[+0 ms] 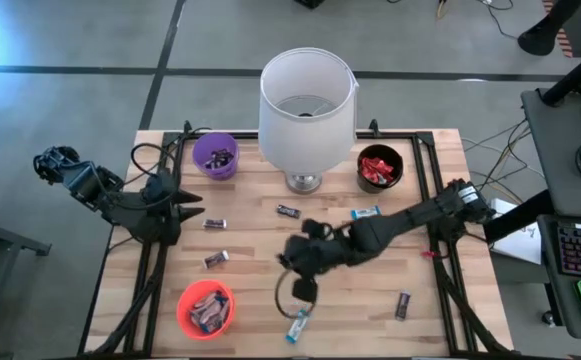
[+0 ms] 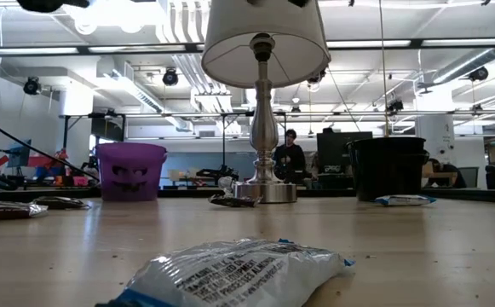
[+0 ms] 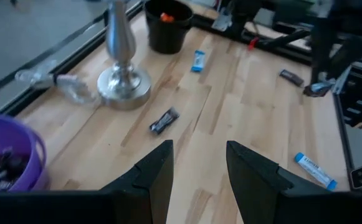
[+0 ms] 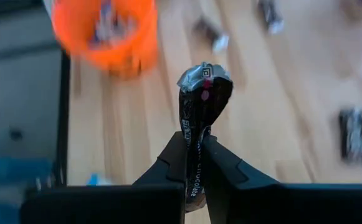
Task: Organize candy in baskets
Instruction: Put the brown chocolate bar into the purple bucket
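A dark-wrapped candy bar stands pinched in the right gripper, jaws closed on it, above the bench centre, near the orange basket at the front-left corner. The left gripper waits near the left edge, jaws partly open and empty.

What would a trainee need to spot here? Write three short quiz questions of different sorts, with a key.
1. True or false: the right gripper is shut on a dark-wrapped candy bar.
2. Which bowl stands nearest the table's front edge in the high view? A. purple bowl B. black bowl C. orange bowl
3. Fill in: the lamp stands between the purple bowl and the ____ bowl.

Key: 1 true; 2 C; 3 black. The left gripper waits open at the table's left side, holding nothing.
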